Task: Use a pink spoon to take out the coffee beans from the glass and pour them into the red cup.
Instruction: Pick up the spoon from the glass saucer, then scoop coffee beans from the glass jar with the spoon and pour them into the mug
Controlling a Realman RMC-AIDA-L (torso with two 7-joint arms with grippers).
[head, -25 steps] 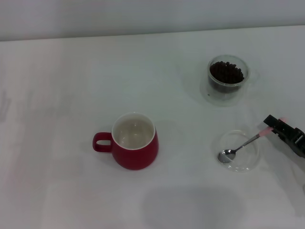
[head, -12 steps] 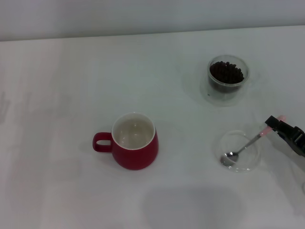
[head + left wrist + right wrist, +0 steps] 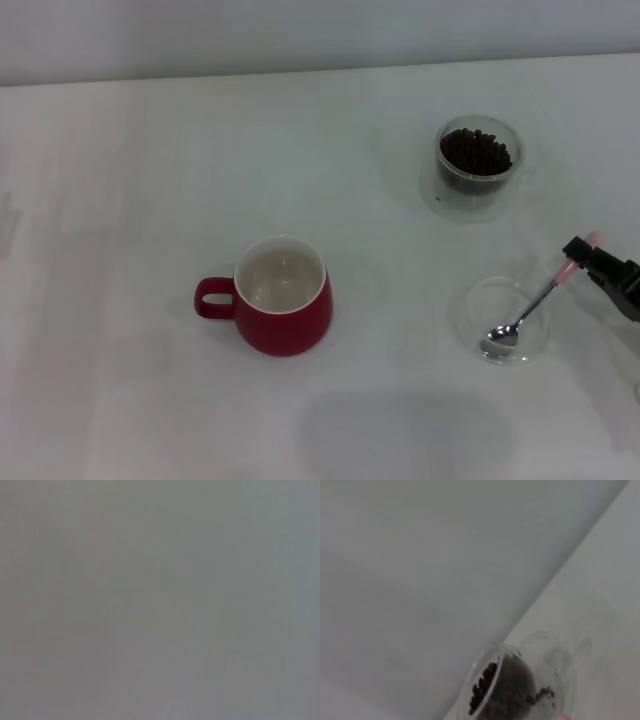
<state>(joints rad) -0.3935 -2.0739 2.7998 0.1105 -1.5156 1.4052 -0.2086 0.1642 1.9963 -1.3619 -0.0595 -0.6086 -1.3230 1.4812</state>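
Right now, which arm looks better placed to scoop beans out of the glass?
The right. Its gripper already holds the pink spoon by the handle, with the glass of coffee beans just beyond it. The left arm is not in view.

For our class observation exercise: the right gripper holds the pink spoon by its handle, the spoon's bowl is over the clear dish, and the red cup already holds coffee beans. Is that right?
One thing is wrong: the red cup is empty, its white inside bare in the head view. The coffee beans are in the glass. The rest stands: the right gripper holds the pink spoon by its handle, bowl over the clear dish.
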